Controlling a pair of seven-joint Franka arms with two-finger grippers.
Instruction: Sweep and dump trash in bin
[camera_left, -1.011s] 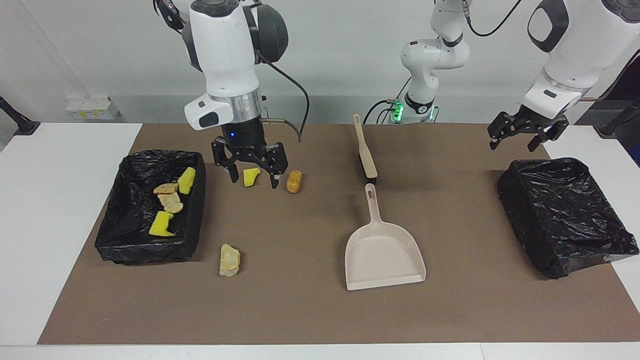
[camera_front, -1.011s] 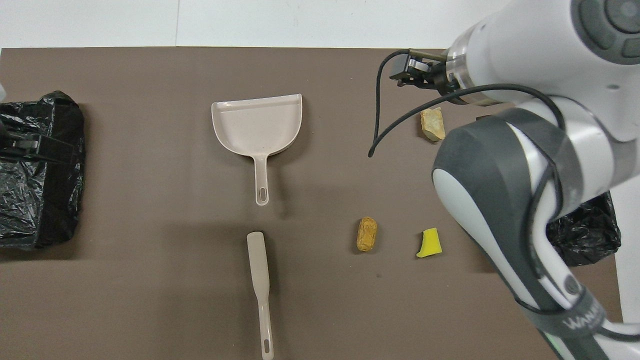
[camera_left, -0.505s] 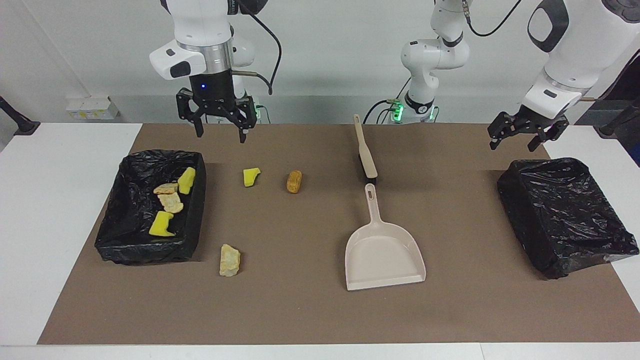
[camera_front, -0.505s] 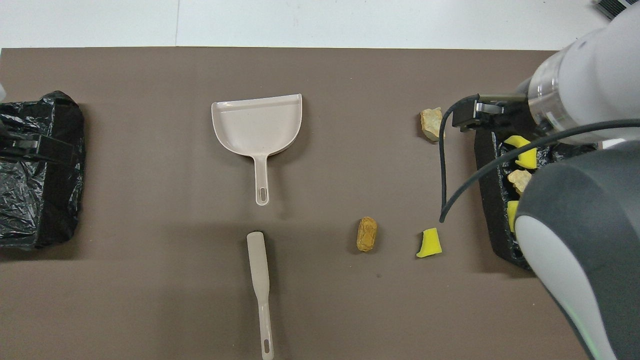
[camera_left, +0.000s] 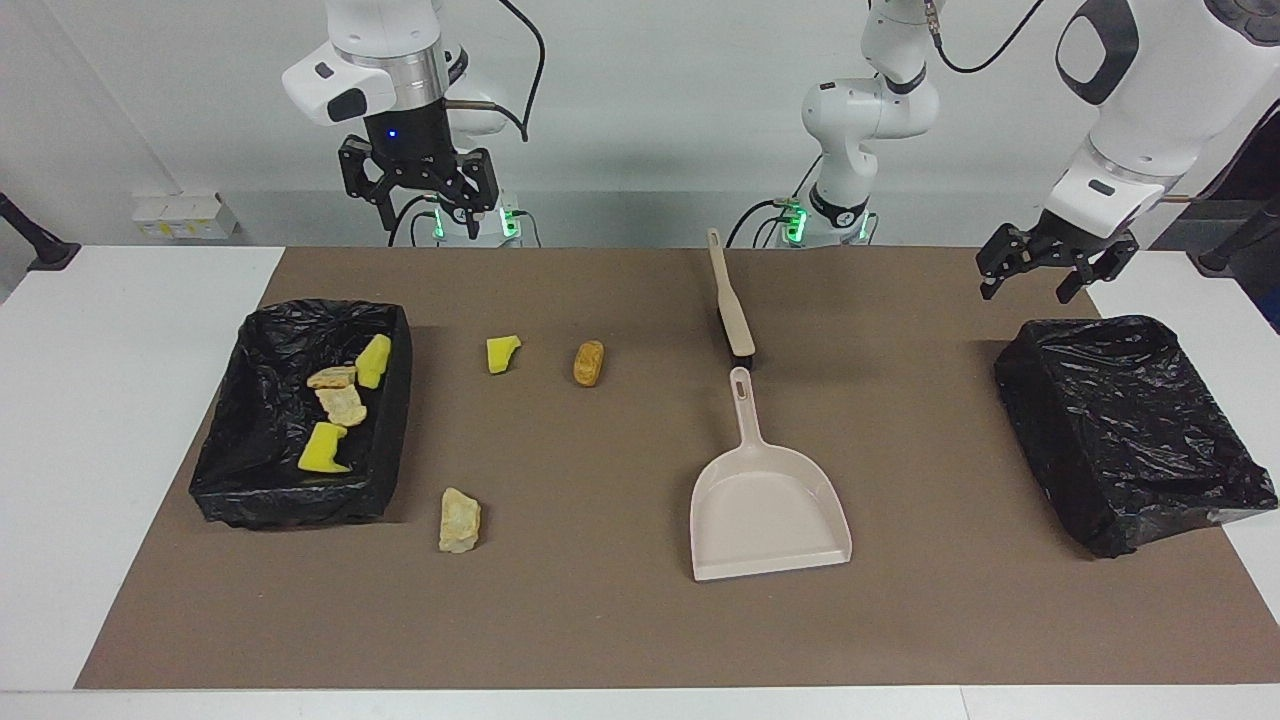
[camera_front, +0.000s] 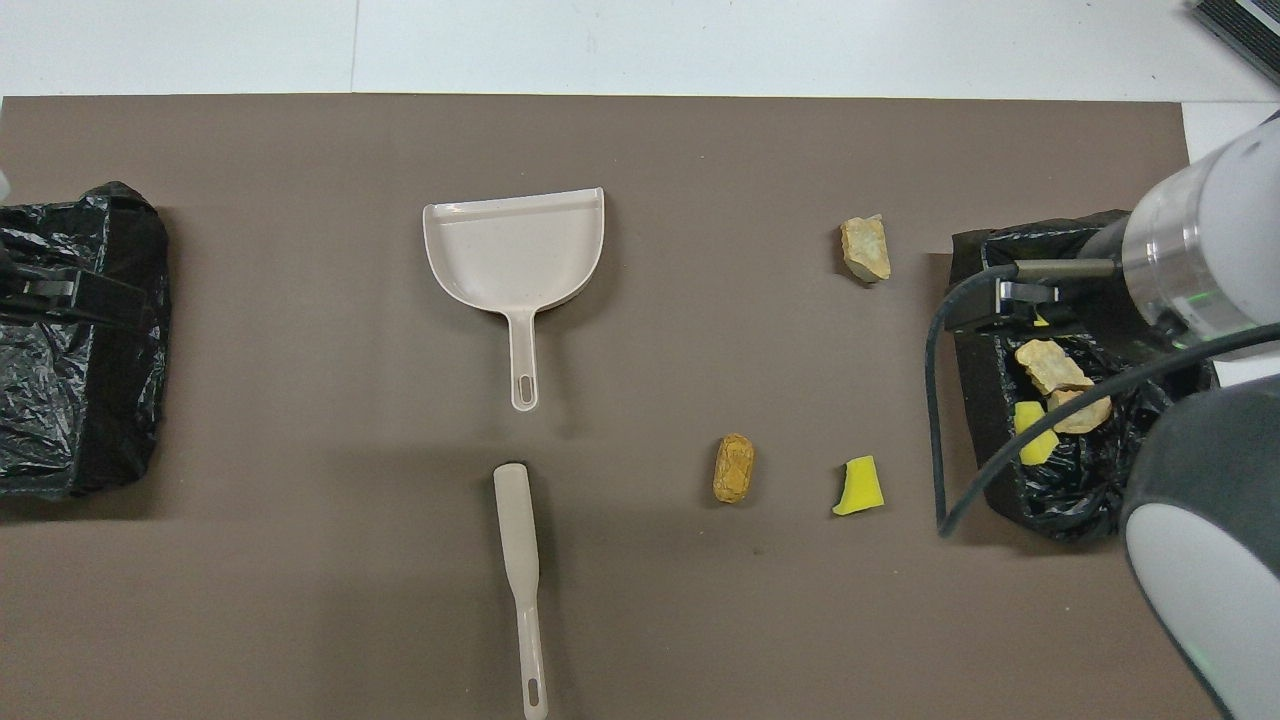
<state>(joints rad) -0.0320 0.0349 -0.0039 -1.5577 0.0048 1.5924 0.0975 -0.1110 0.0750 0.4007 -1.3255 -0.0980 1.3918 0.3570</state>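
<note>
Both hands empty, fingers apart: right hand (camera_left: 416, 192) high over mid-bench on the open bin's side, left hand (camera_left: 1052, 262) waiting over the other bin's (camera_left: 1130, 430) corner; next step should take brush (camera_left: 731, 310) and dustpan (camera_left: 765, 500) by their handles, then sweep the three loose scraps (camera_left: 501, 354) low and slow.

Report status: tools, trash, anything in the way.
Right tool open, raised over mid-bench; left tool open, waiting above the covered bin. Three scraps on mat, four in open bin. Nothing blocking dustpan or brush.
</note>
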